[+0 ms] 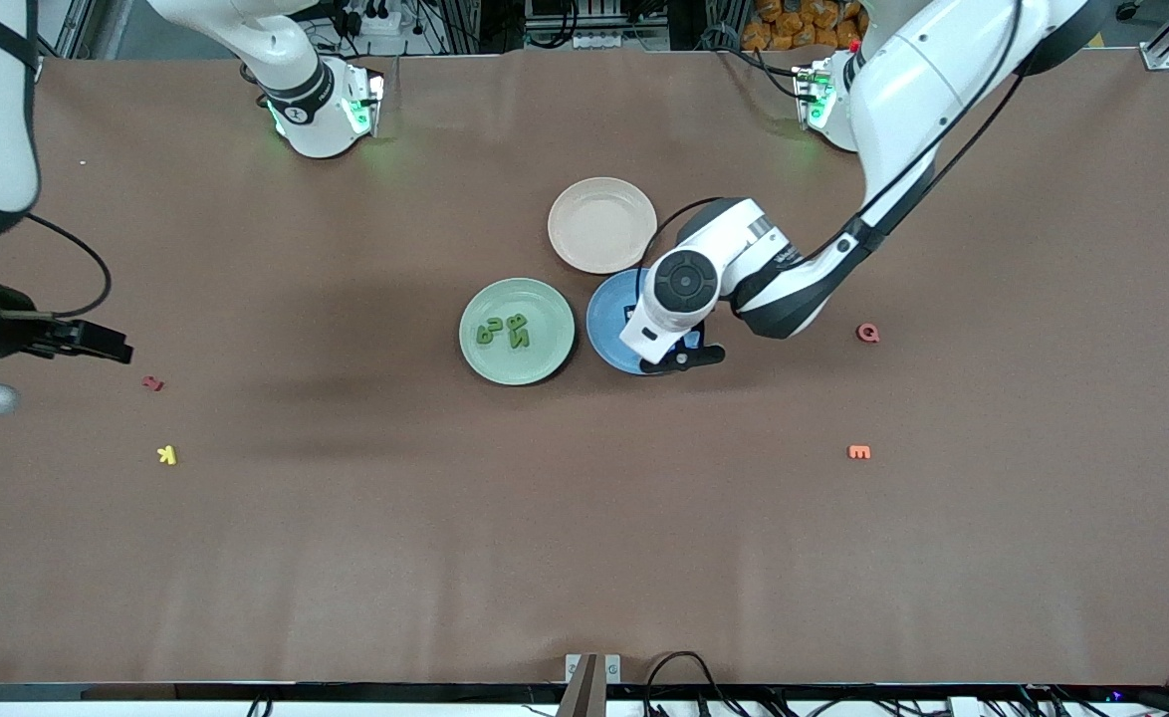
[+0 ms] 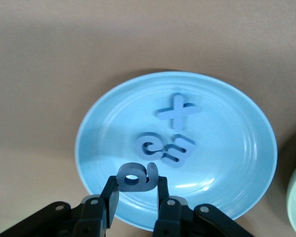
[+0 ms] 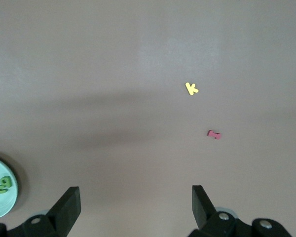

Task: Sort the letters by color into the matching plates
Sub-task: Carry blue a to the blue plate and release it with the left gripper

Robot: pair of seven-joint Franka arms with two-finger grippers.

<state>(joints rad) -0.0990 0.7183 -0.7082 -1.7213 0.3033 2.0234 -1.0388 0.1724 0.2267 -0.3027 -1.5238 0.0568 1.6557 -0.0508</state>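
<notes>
A blue letter (image 2: 136, 177) is being pinched by the left gripper (image 2: 135, 195) over the blue plate (image 2: 237, 163), low in the left wrist frame; three blue letters (image 2: 168, 138), hidden in front view, are lying inside. Green letters (image 1: 504, 330) are resting in the green plate (image 1: 475, 363) at centre. The right gripper (image 3: 133, 200) is being held spread over bare table at far left, moving.

The left arm reaches from its base at one o'clock toward the centre of the counter (image 1: 584, 558), its left pincer (image 2: 136, 197) pointing down, fingers clamped. The right arm moves at nine o'clock, right pincer (image 3: 136, 210) fingers spread wide.
</notes>
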